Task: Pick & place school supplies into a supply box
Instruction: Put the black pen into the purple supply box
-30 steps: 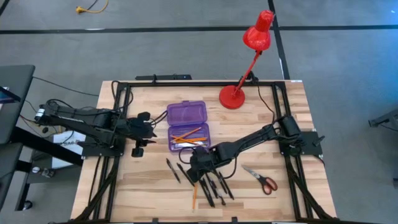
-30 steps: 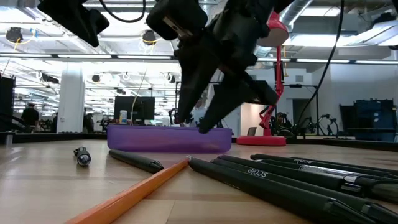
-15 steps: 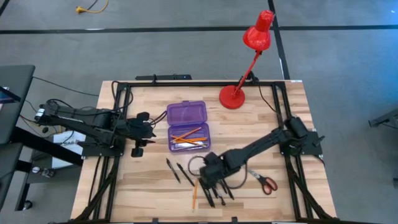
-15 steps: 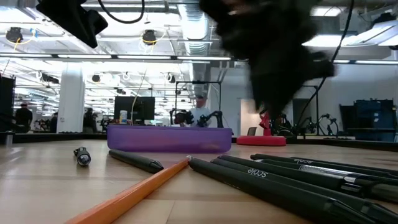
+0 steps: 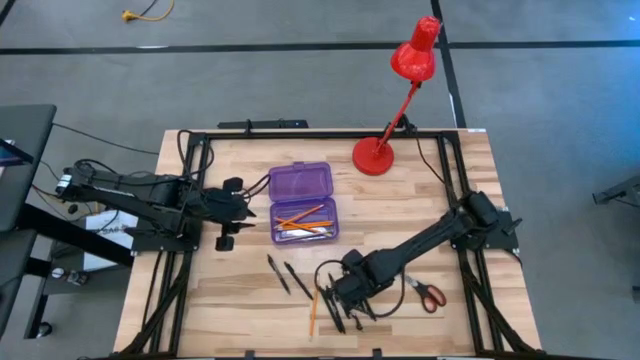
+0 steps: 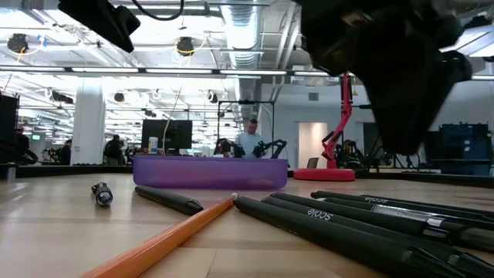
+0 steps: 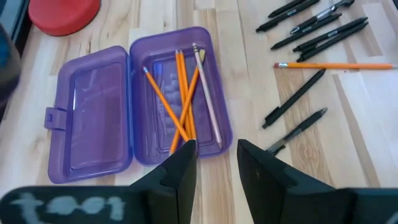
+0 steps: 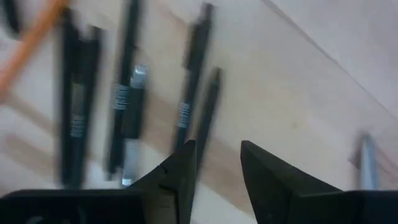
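Note:
The supply box point(image 5: 302, 204), translucent purple, lies open on the table, and several orange pencils point(image 7: 183, 99) lie in its tray. Near the front edge a bunch of black pens point(image 5: 345, 312) lies next to one orange pencil point(image 5: 313, 314). Two more pens point(image 5: 287, 275) lie to their left. The red-handled scissors point(image 5: 427, 293) are at the right. My right gripper point(image 8: 214, 149) hangs open over the pen bunch, pointing down, with nothing between its fingers. My left gripper point(image 7: 216, 152) waits open and empty beside the box's left side.
A red desk lamp point(image 5: 395, 100) stands at the far edge, its base on the wood behind the box. A black frame point(image 5: 195, 200) runs round the table's edges. Bare wood lies between the box and the scissors.
My right gripper has gone mostly to the right and a little toward the table's near edge and now stands over the pen bunch. It has tipped from a slant until it points straight down. The box, pencils and pens have stayed in place.

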Motion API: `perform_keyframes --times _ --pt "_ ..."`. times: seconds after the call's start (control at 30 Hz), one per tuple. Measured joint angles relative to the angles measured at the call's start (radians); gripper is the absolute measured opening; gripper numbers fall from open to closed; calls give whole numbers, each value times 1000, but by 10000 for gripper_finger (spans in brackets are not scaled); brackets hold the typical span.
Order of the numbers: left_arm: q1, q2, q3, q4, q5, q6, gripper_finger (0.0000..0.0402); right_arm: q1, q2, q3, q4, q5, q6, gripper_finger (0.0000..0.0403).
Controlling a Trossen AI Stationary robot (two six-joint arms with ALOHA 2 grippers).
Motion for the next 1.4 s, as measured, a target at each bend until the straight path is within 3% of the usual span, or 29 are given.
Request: perform_keyframes --times 0.2,0.63,0.97,1.2,1.4 --pt "0 0 0 2 2 -15 105 20 10 -61 127 -59 13 124" --pt "0 0 0 3 6 -34 105 26 8 -79 102 -59 34 171" --pt "0 0 0 3 4 -44 105 22 8 -86 105 -29 -6 155" --pt "0 0 0 2 4 -52 105 17 4 -168 226 -86 12 145" --pt "0 0 0 2 4 -53 105 15 4 -173 215 -76 28 138"
